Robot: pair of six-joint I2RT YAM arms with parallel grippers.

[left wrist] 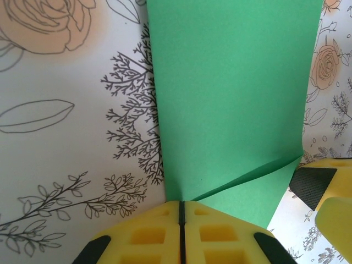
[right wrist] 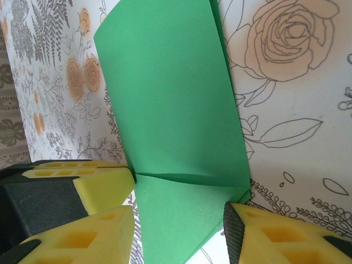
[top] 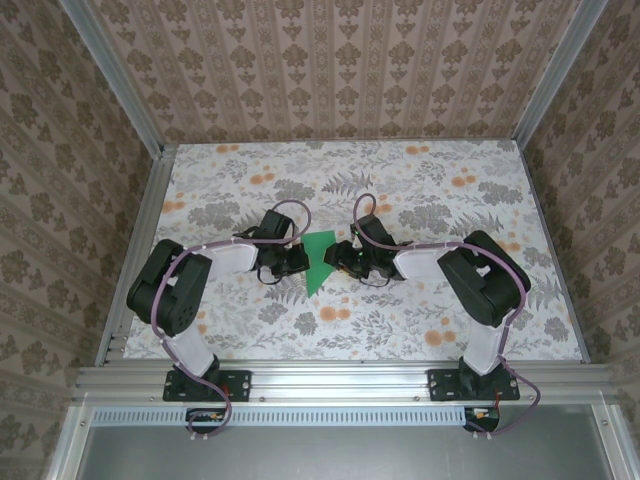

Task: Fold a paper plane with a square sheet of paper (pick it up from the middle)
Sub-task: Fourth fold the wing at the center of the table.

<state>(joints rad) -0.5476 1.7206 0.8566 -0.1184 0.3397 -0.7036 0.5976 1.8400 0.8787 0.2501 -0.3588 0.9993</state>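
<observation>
The paper plane point(top: 319, 262), a creased green sheet, lies on the bench point(top: 420, 320) between the arms. The left hand point(left wrist: 181, 204) is closed, tips touching its edge; whether it pinches it, I cannot tell. The right hand point(right wrist: 179, 215) gapes astride it.

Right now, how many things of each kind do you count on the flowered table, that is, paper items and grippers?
Green paper plane: 1
Grippers: 2 (left gripper, right gripper)
Total: 3
</observation>
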